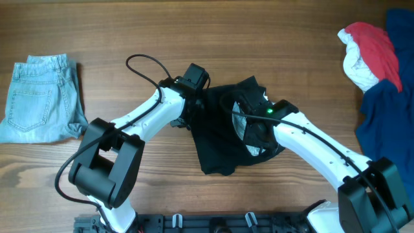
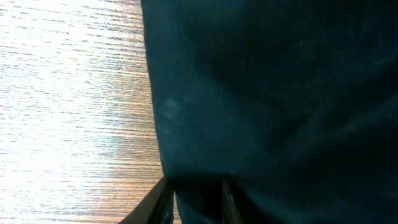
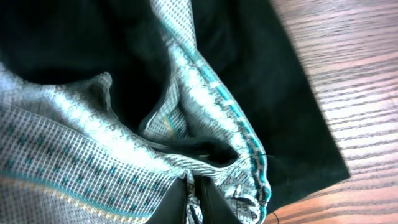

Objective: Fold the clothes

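right gripper pinching black garment, patterned lining exposed

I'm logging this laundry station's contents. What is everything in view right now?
black garment: one, black, grey-teal patterned lining, table centre
denim shorts: one, light blue, folded, far left
red-and-white heap: one, crumpled clothing, top right
navy garment: one, dark blue, right edge
table: one, brown wood
left arm, right arm: two, white and black, meeting at the black garment
left claw: one, black, on the garment's edge
right claw: one, black, pinching the lining
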